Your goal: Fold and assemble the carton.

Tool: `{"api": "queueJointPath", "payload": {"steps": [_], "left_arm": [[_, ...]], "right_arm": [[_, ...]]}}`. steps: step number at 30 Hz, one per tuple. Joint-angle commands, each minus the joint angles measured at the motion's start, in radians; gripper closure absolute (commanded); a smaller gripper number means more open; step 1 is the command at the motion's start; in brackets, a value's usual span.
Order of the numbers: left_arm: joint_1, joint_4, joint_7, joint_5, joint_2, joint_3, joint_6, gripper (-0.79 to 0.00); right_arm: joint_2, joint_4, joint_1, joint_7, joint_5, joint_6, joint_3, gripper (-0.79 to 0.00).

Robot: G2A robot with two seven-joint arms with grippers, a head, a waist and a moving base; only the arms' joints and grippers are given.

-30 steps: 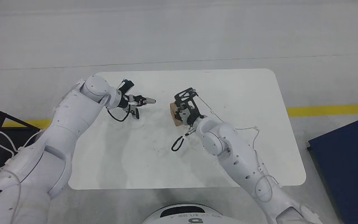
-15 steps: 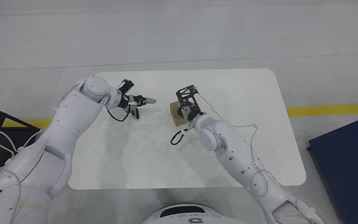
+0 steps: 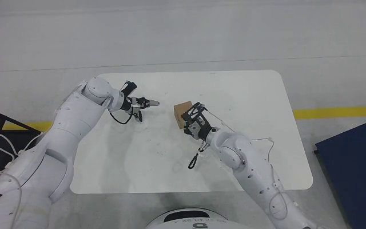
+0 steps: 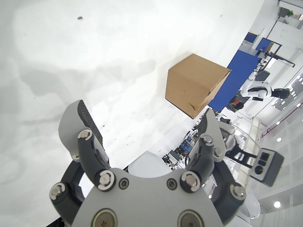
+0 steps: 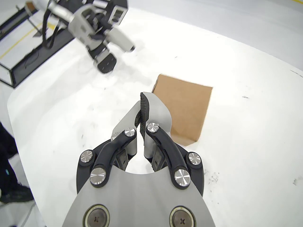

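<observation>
On a white rounded table [image 3: 251,97], the left gripper [image 3: 147,107] hangs at the 9 o'clock side of a small brown cardboard carton [image 3: 182,110], well apart from it. Its two fingers are spread wide with nothing between them, and they point toward the box. The carton sits closed on the tabletop near the table's middle, a little toward 12 o'clock, with its flat brown faces showing and a small crease at one lower corner in the left wrist view. The right gripper [image 3: 193,117] is just beside the carton at about its 4 o'clock. Its fingers are pressed together and empty, and the frames do not settle whether they touch the cardboard. A yellow floor stripe [image 3: 330,112] runs off the table's 3 o'clock edge. A dark blue panel [image 3: 346,166] lies at about 4 o'clock.
</observation>
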Motion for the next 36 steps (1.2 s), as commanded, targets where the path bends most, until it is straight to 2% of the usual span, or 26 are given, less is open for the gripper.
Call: {"api": "queueJointPath", "payload": {"steps": [1, 4, 6, 9, 12, 18, 21, 26, 32, 36], "left_arm": [[0.000, 0.000, 0.000, 0.000, 0.000, 0.000, 0.000, -0.785], [0.000, 0.000, 0.000, 0.000, 0.000, 0.000, 0.000, -0.785], [0.000, -0.034, 0.032, 0.023, -0.001, 0.002, 0.012, -0.785], [-0.029, -0.099, 0.057, 0.073, -0.003, 0.004, 0.095, -0.785], [-0.068, -0.141, 0.079, 0.141, -0.009, 0.016, 0.193, -0.785], [-0.153, -0.191, 0.144, 0.280, -0.051, 0.076, 0.424, -0.785], [-0.185, -0.193, 0.240, 0.282, -0.087, 0.084, 0.476, -0.785], [-0.218, -0.159, 0.315, 0.211, -0.158, 0.098, 0.382, -0.785], [-0.256, -0.082, 0.407, 0.288, -0.284, 0.220, 0.408, -0.785], [-0.270, -0.006, 0.429, 0.319, -0.369, 0.277, 0.426, -0.785]], "right_arm": [[0.005, -0.005, -0.020, 0.018, -0.050, -0.004, 0.000, 0.000], [0.005, 0.020, -0.012, 0.053, -0.090, 0.037, -0.009, 0.000], [-0.001, 0.050, 0.012, 0.053, -0.083, 0.076, -0.019, 0.000], [-0.010, 0.093, 0.052, 0.037, -0.061, 0.119, -0.033, 0.000], [-0.011, 0.104, 0.063, 0.031, -0.069, 0.121, -0.038, 0.000], [0.013, 0.023, -0.040, -0.020, -0.069, 0.102, 0.056, 0.000], [0.027, -0.037, -0.115, -0.066, -0.062, 0.080, 0.115, 0.000], [0.043, -0.125, -0.218, -0.130, -0.081, 0.066, 0.178, 0.000], [0.057, -0.207, -0.323, -0.202, -0.106, 0.051, 0.234, 0.000], [0.064, -0.242, -0.376, -0.232, -0.117, 0.047, 0.265, 0.000]]}}
